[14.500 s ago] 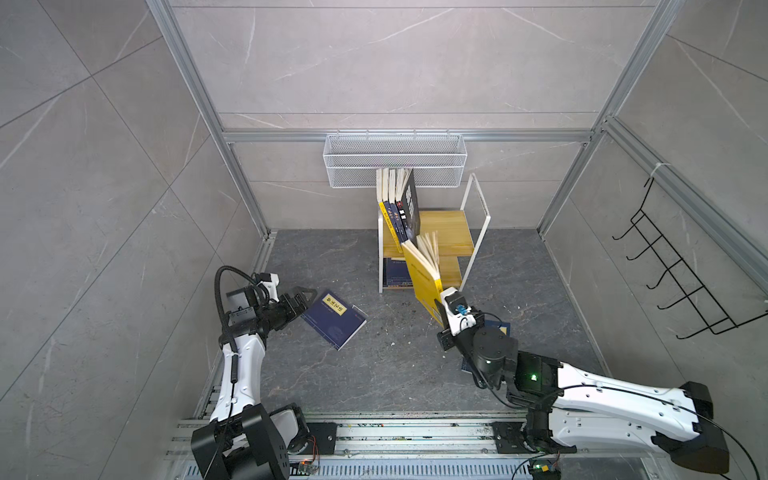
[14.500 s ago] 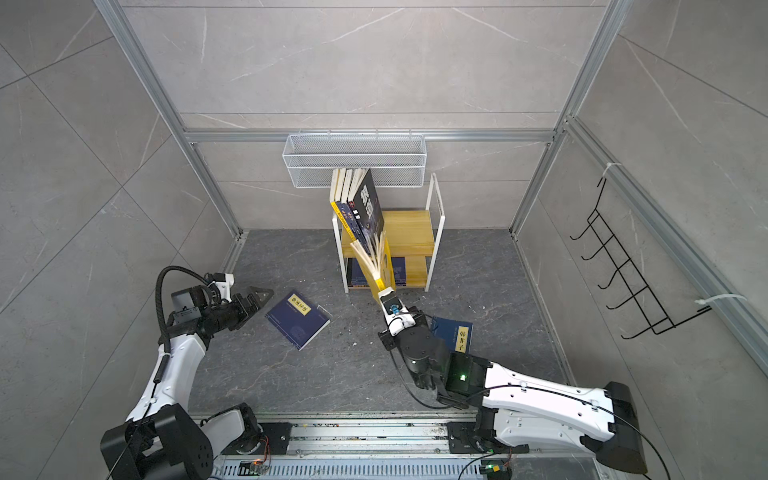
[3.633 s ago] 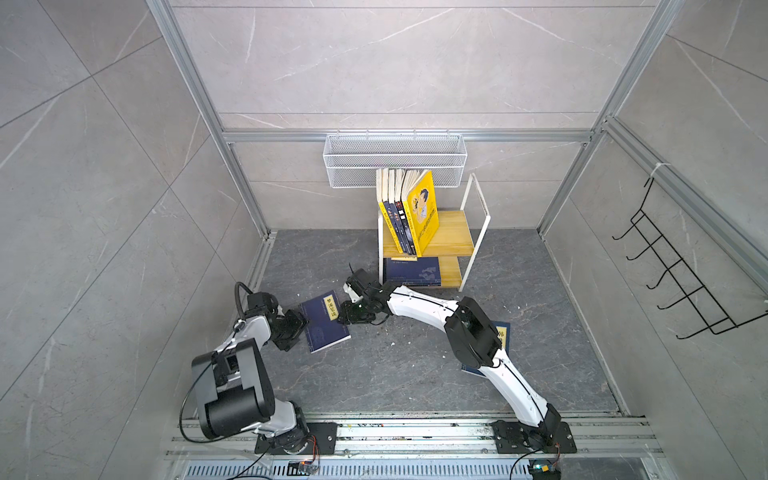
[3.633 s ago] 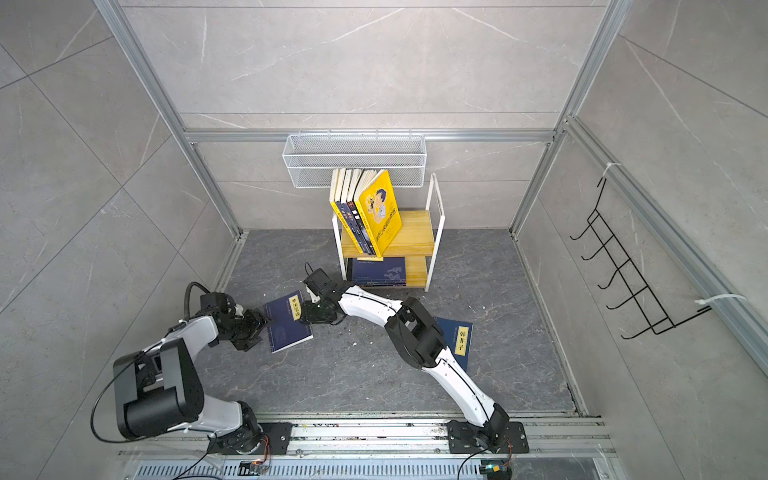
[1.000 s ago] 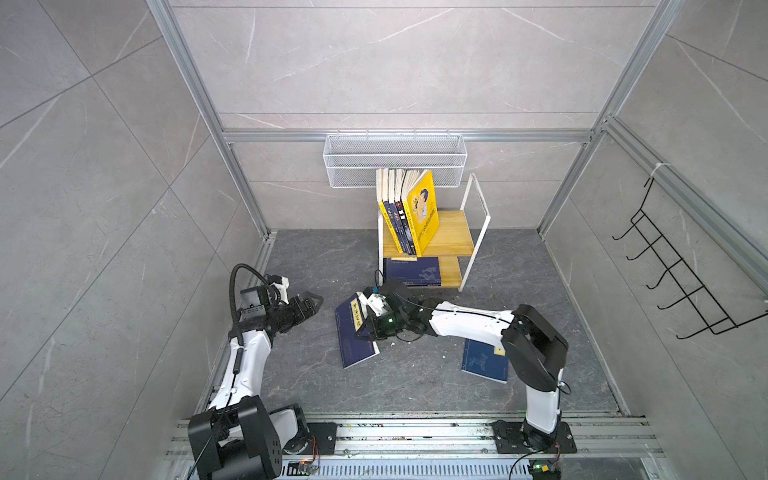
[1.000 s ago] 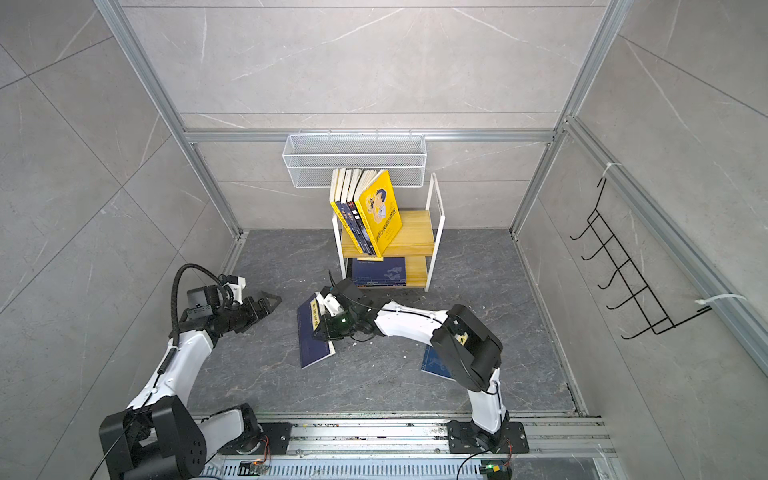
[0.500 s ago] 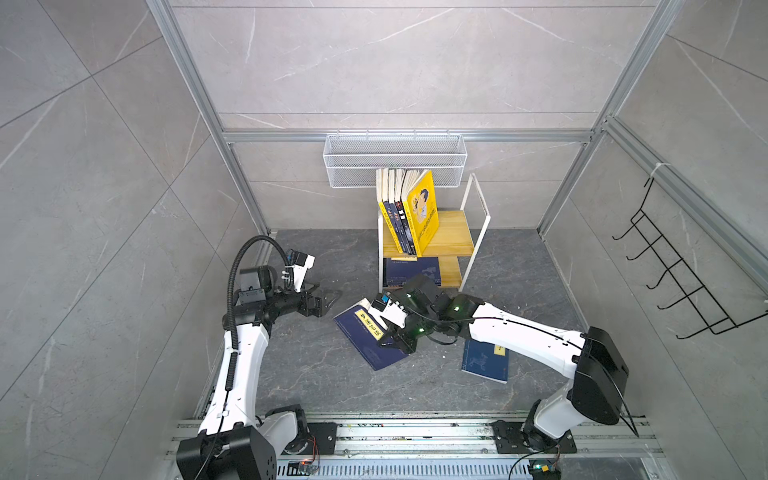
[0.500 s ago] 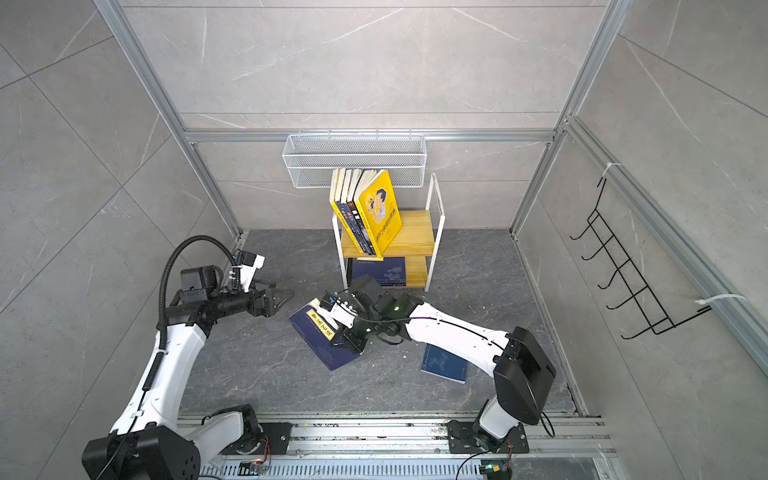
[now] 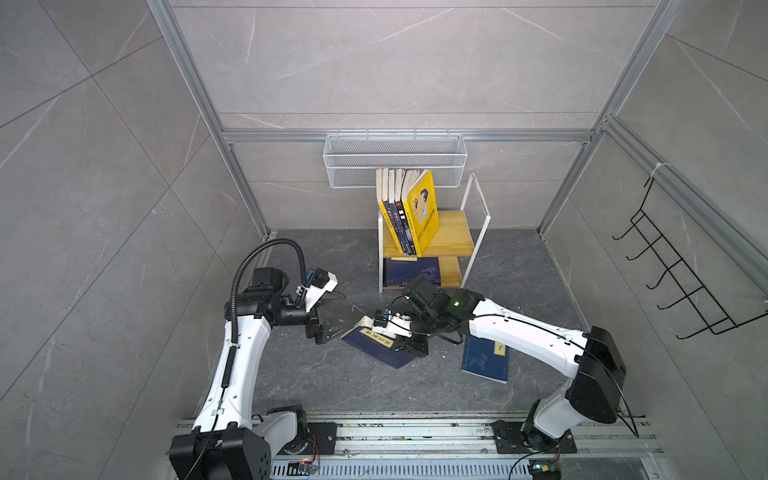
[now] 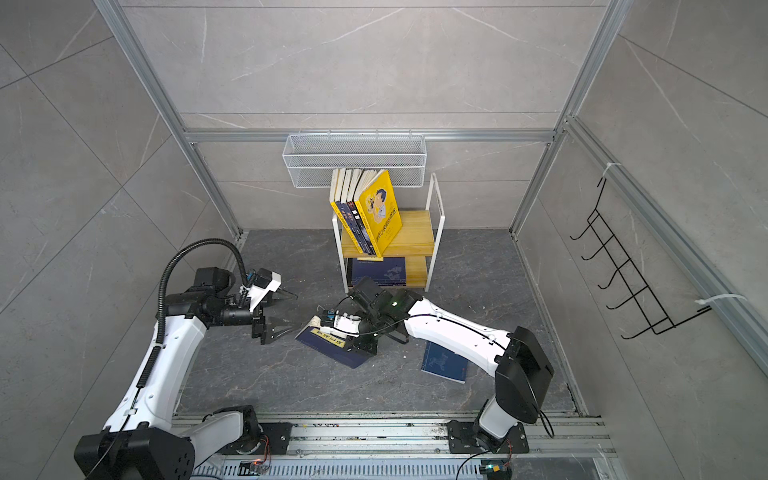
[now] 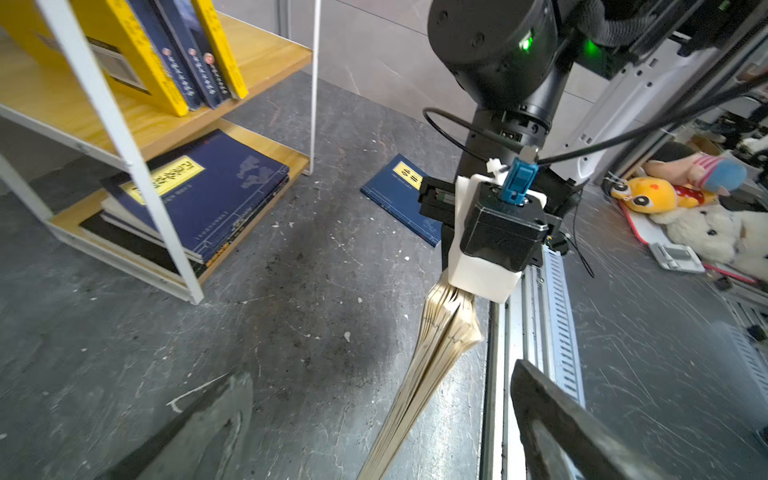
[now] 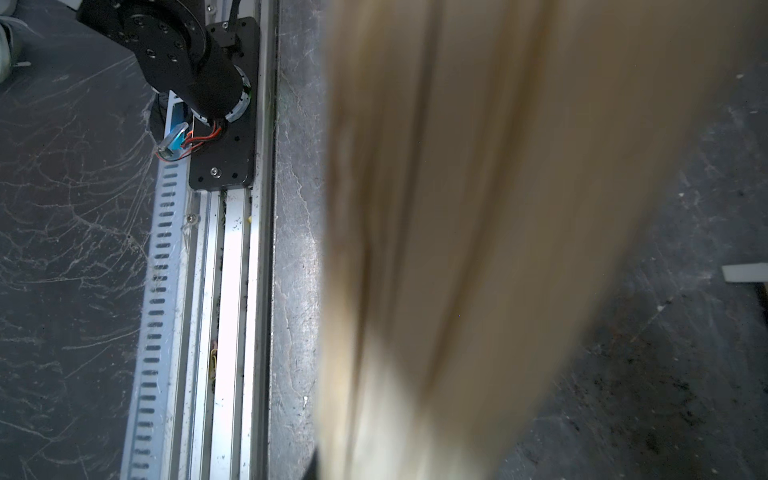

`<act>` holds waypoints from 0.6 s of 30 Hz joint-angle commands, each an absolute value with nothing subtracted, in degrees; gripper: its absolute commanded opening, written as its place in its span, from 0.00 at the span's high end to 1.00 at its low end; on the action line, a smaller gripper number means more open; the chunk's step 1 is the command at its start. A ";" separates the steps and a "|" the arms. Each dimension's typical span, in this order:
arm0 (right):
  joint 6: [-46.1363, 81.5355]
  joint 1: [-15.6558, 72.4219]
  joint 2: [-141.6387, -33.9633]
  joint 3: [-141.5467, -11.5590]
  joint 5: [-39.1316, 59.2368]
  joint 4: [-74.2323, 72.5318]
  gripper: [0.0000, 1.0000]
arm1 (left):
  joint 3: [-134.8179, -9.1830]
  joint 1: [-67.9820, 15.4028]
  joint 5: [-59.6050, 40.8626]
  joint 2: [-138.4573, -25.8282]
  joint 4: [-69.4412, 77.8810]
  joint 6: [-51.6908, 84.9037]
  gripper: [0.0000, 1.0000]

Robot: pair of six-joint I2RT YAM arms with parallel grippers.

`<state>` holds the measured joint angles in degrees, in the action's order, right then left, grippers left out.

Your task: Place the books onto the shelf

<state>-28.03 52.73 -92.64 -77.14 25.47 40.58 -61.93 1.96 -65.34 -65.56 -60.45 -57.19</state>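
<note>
A navy book with a yellow label [image 9: 374, 345] [image 10: 332, 343] hangs cover-up just above the floor, and my right gripper [image 9: 409, 345] [image 10: 362, 345] is shut on its right end. In the right wrist view its blurred beige pages [image 12: 478, 228] fill the middle of the picture. My left gripper [image 9: 332, 313] [image 10: 291, 312] [image 11: 374, 415] is open at the book's left edge, and the page edge [image 11: 440, 345] runs between its fingers without touching them. The shelf [image 9: 457, 237] [image 10: 415, 232] holds upright books [image 9: 424, 212] on its top board and flat navy ones [image 9: 409, 270] below. Another navy book [image 9: 484, 359] [image 10: 444, 361] lies on the floor.
A white wire mesh basket [image 9: 395, 160] hangs on the back wall just above the upright books. A black hook rack [image 9: 681, 274] is on the right wall. The arms' metal rail [image 9: 415, 432] runs along the front. Plush toys [image 11: 665, 195] lie beyond the rail.
The right gripper has lifted the navy book off the floor and moved it a little right. The left gripper has come in toward the book's left edge, still open.
</note>
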 commanded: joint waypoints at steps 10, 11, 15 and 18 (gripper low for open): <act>-34.50 53.98 -93.26 -83.43 26.83 46.40 1.00 | -56.61 -6.41 -68.19 -67.11 -55.21 -56.34 0.31; -34.42 54.01 -93.25 -83.87 26.76 46.52 1.00 | -56.52 -6.57 -68.84 -67.21 -54.47 -55.11 0.37; -34.54 54.01 -93.32 -84.19 28.11 46.47 1.00 | -56.25 -7.03 -71.32 -67.00 -53.17 -52.53 0.66; -33.78 54.02 -93.43 -83.83 26.91 45.36 0.99 | -55.89 -7.03 -71.10 -66.55 -52.64 -51.40 0.93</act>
